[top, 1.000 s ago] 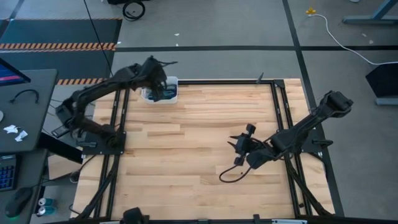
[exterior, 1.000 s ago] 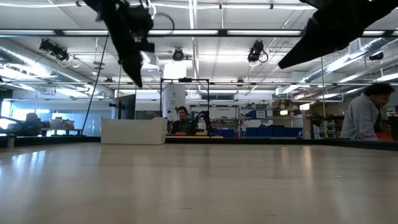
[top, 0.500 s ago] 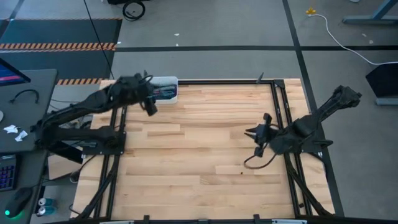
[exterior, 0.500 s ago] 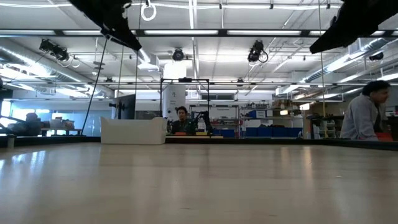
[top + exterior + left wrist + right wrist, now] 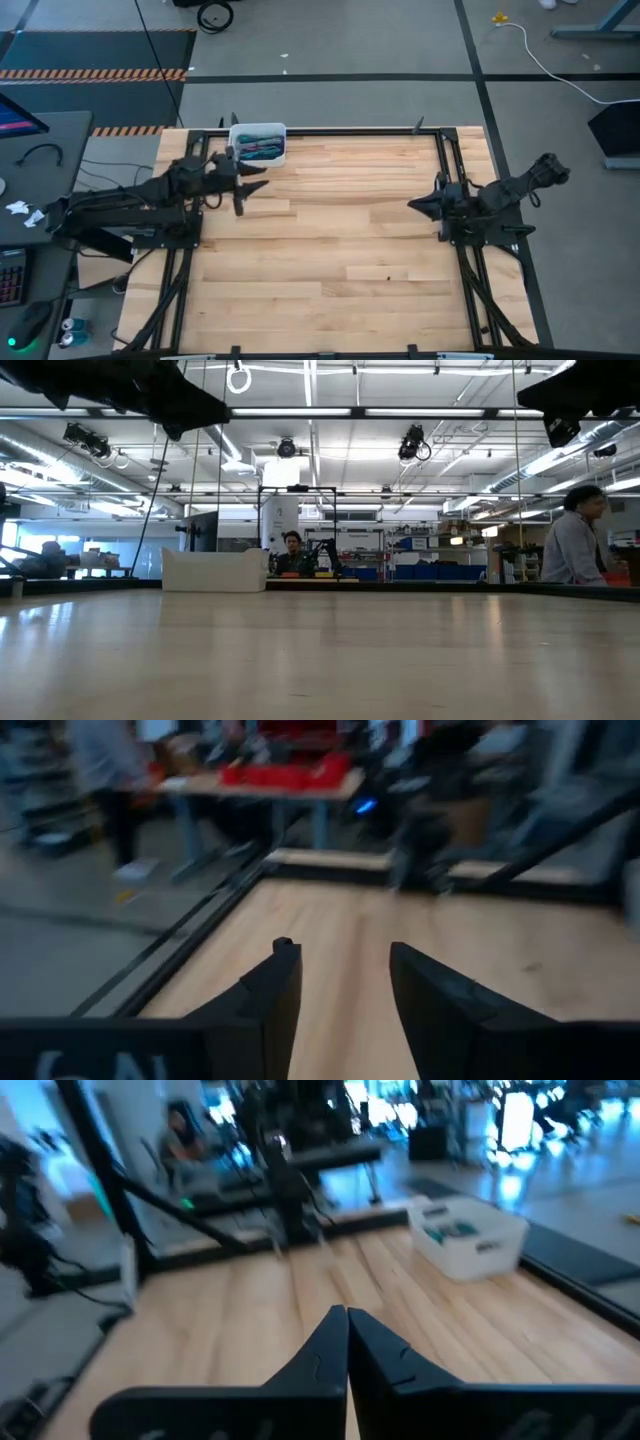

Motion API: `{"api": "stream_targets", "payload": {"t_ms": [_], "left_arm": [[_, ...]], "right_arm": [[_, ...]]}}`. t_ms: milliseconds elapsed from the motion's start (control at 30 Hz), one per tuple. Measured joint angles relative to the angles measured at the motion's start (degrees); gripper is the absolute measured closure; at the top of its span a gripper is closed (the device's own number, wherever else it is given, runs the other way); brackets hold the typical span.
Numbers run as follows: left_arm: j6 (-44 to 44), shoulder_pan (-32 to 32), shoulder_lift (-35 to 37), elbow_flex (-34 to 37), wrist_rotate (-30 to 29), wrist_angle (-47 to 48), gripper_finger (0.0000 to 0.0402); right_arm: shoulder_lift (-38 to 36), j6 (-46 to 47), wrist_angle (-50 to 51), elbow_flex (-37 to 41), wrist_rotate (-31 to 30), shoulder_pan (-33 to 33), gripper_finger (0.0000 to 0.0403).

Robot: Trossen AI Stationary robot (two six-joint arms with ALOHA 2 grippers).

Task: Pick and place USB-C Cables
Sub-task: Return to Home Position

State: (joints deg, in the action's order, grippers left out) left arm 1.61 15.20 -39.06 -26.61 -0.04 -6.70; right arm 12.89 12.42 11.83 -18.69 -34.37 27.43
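Observation:
A white bin (image 5: 258, 145) stands at the table's far left edge with several USB-C cable bundles (image 5: 262, 149) lying in it, teal and maroon among them. The bin also shows in the right wrist view (image 5: 468, 1238) and the low view (image 5: 215, 571). My left gripper (image 5: 248, 187) is open and empty, above the table a little nearer than the bin; its gap shows in the left wrist view (image 5: 340, 958). My right gripper (image 5: 413, 204) is shut and empty near the table's right edge; its closed fingers show in the right wrist view (image 5: 347, 1322).
The wooden table top (image 5: 320, 250) lies bare between the two arms. A black metal frame (image 5: 440, 160) runs along the table's sides. A person (image 5: 572, 547) stands in the room beyond the table, and another sits farther back.
My left gripper has drawn back from above the bin toward the near edge and has levelled out. My right gripper has pulled back from the table's middle toward the right and far edges. Both arms have risen in the low view.

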Motion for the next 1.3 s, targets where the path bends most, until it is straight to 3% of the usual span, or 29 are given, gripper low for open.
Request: {"api": "stream_targets", "payload": {"t_ms": [200,467,767,867,1000,1133,1300], "left_arm": [[-2.5,1.9,4.1,3.6,4.9,-3.7,0.029],[-4.9,6.4,7.4,5.8,17.6,-4.3,0.0393],[-5.3,8.2,7.4,10.3,20.1,-9.6,0.0397],[-6.4,10.8,8.7,12.2,24.0,-12.9,0.0397],[-9.4,15.0,13.1,15.7,28.1,-15.6,0.0398],[-13.5,18.8,18.5,18.9,28.4,-15.5,0.0397],[-16.2,17.3,24.2,21.8,26.4,-15.7,0.0399]], "right_arm": [[-12.4,-3.8,-1.0,3.0,6.1,-3.8,0.04],[-10.9,-4.7,-12.6,8.7,20.6,-10.9,0.0401],[-11.3,-4.5,-21.1,15.6,30.7,-23.1,0.0402],[-11.3,-4.6,-20.8,15.5,34.3,-27.9,0.0402],[-11.5,-3.9,-20.4,15.4,40.2,-33.8,0.0402],[-11.5,-0.6,-18.0,15.4,46.0,-38.7,0.0402],[-11.5,3.4,-18.2,15.8,47.6,-41.3,0.0402]]}}
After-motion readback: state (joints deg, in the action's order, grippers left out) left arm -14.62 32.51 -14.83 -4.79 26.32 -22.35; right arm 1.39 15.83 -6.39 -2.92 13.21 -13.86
